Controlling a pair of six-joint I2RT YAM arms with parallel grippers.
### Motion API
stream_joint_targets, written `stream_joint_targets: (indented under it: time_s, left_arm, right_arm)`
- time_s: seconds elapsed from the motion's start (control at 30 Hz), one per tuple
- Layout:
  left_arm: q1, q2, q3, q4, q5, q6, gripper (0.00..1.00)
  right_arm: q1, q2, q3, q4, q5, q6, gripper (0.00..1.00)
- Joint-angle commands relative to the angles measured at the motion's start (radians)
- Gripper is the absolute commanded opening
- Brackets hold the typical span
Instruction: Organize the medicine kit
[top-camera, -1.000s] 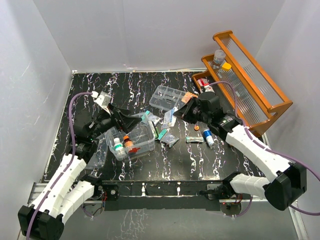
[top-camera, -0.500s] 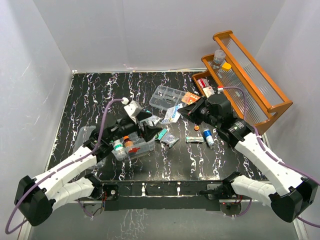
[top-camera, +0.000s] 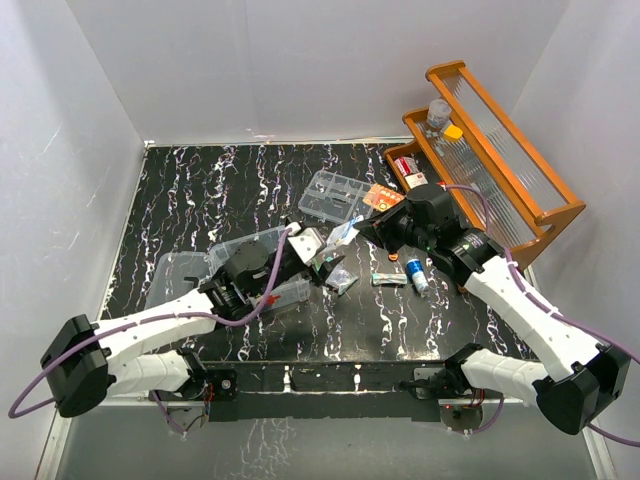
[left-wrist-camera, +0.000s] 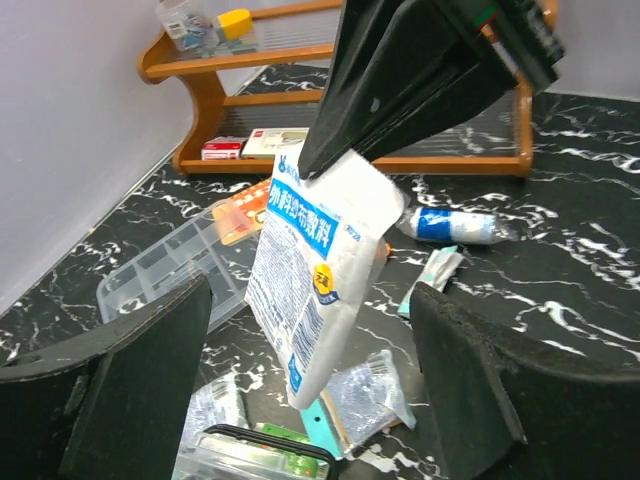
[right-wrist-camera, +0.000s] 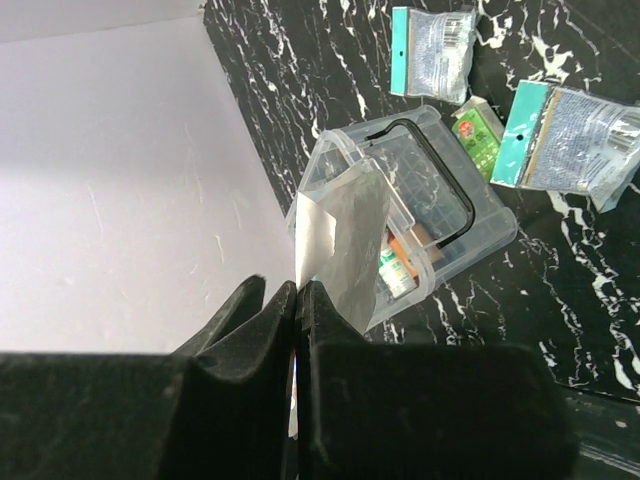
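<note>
two end effectors meet, likely a handover: right end effector (right-wrist-camera: 298, 295) grasps a printed sachet (left-wrist-camera: 320, 270), dangling it inside the released left end effector (left-wrist-camera: 310, 345); medicine kit (right-wrist-camera: 490, 235) lies just below both.

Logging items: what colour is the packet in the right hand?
The packet is white with blue print and a yellow mark; clearest in left wrist view.

A robotics lab test cell is indicated: a black marbled table (top-camera: 200, 190) is enclosed by plain white panels (top-camera: 300, 70) at nine, twelve and three o'clock, and a cabled left arm (top-camera: 150, 335) and right arm (top-camera: 530, 305) are bolted to a rail (top-camera: 330, 374) at six o'clock.
</note>
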Motion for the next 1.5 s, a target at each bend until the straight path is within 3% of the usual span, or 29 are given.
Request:
stream_joint_targets:
  time_s: [0.0,0.2,0.43,0.6,0.63,0.77,0.83,0.9,0.97,1.03,1.23,1.47]
  left_arm:
    - [-0.008,0.055,0.017,0.080,-0.051,0.061,0.77]
    - [-0.011,0.114,0.030,0.117,-0.063,0.095,0.69]
    - [-0.020,0.120,0.053,0.075,-0.072,0.116,0.48]
    - [-0.025,0.104,0.027,0.097,-0.087,0.112,0.46]
    - [-0.024,0.107,0.027,0.095,-0.088,0.114,0.43]
    - [-0.024,0.122,0.033,0.083,-0.085,0.115,0.13]
    - [-0.024,0.120,0.029,0.077,-0.089,0.103,0.05]
    - [-0.024,0.115,0.026,0.068,-0.092,0.086,0.00]
    - [-0.024,0.117,0.038,0.031,-0.103,0.046,0.00]
    - [-0.024,0.115,0.053,-0.020,-0.130,0.001,0.00]
    - [-0.023,0.085,0.098,-0.243,-0.194,-0.243,0.00]
    - [0.004,0.005,0.173,-0.527,-0.110,-0.543,0.00]
  right_arm:
    - [-0.005,0.003,0.073,0.009,-0.014,0.056,0.00]
    - [-0.005,0.004,0.082,-0.003,-0.004,0.068,0.00]
    - [-0.004,0.020,0.078,-0.010,0.000,0.054,0.00]
    - [-0.004,0.028,0.065,-0.007,-0.004,0.057,0.00]
    - [-0.005,0.032,0.063,-0.005,-0.008,0.059,0.00]
    - [-0.004,0.042,0.063,0.009,-0.016,0.043,0.00]
    - [-0.006,0.037,0.054,0.023,-0.016,0.031,0.09]
    - [-0.005,0.026,0.040,0.045,-0.010,0.012,0.26]
    - [-0.005,0.010,0.024,0.050,0.007,-0.009,0.44]
    - [-0.005,-0.009,0.003,0.066,0.029,-0.046,0.55]
    - [-0.004,-0.085,-0.107,0.258,-0.058,-0.361,0.64]
    - [-0.004,-0.124,-0.183,0.320,-0.262,-0.511,0.67]
